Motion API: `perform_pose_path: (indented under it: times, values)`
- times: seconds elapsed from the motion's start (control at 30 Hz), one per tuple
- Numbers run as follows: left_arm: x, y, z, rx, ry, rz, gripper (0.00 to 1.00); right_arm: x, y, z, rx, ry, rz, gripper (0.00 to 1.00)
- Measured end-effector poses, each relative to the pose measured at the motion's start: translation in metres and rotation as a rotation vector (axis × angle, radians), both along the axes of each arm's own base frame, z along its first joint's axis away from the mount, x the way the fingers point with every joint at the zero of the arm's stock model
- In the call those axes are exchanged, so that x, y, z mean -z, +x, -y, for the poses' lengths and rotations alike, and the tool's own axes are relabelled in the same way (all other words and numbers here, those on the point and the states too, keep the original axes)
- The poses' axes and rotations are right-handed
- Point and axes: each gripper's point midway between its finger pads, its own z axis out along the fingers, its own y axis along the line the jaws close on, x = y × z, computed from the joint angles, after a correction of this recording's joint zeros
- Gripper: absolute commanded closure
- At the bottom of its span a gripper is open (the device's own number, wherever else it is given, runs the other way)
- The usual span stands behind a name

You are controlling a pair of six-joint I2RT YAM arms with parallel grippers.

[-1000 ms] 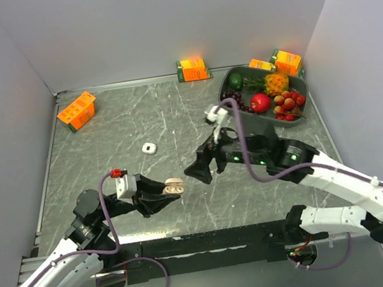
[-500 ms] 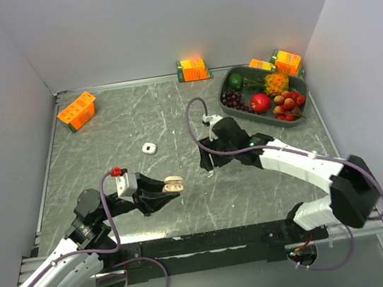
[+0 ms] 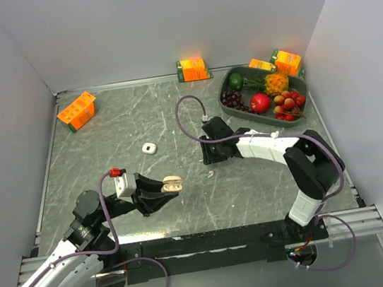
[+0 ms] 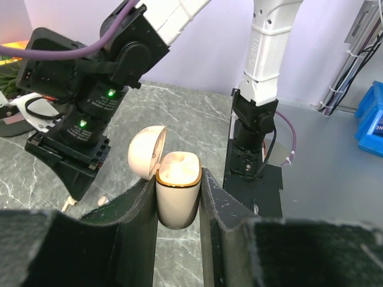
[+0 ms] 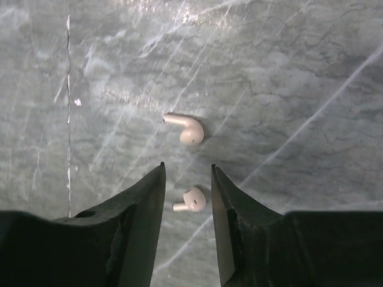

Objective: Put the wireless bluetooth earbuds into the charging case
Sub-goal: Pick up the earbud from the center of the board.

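Note:
My left gripper (image 4: 178, 179) is shut on the cream charging case (image 4: 178, 194), held upright above the table with its lid (image 4: 145, 158) flipped open; from above the case (image 3: 172, 185) shows at centre-left. My right gripper (image 5: 188, 167) points down at the table at a slant, open. One whitish earbud (image 5: 192, 201) lies on the table between its fingers with a gap on each side. A second earbud (image 5: 190, 132) lies just beyond the fingertips. In the top view the right gripper (image 3: 212, 158) stands over a pale speck, an earbud (image 3: 211, 174).
A second small white case (image 3: 149, 148) lies left of centre. Orange cartons stand at the back left (image 3: 77, 110), back centre (image 3: 193, 68) and back right (image 3: 287, 62). A dark tray (image 3: 260, 117) of toy fruit sits at the back right.
The right arm swung round from facing the left gripper to pointing down at the table, and its jaws narrowed around an earbud. The left arm and case stayed put.

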Motion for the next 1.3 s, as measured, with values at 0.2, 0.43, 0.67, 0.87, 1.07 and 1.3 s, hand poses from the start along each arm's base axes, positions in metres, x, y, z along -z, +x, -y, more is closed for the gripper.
perform_pose_path:
  times: [0.2,0.43,0.67,0.87,1.07,1.3]
  values:
    - [0.002,0.000,0.000,-0.001,0.005,-0.005,0.99,0.007,0.007,-0.006,0.030,0.006,-0.020,0.51]
    - [0.002,0.000,0.000,-0.002,0.005,-0.005,0.99,0.010,0.013,-0.009,0.038,0.008,-0.022,0.52]
    - [0.002,0.000,0.000,-0.001,0.006,-0.004,0.99,0.019,0.014,-0.007,0.044,-0.006,-0.039,0.54]
    - [0.002,0.000,0.000,-0.002,0.006,-0.003,0.99,0.019,0.017,-0.004,0.052,-0.007,-0.038,0.55]
    - [0.002,0.001,0.000,-0.001,0.007,-0.004,0.99,0.019,0.019,-0.005,0.046,-0.005,-0.028,0.60]
    - [0.002,0.001,0.000,-0.001,0.008,-0.005,0.99,0.018,0.021,-0.006,0.040,-0.002,-0.017,0.65]
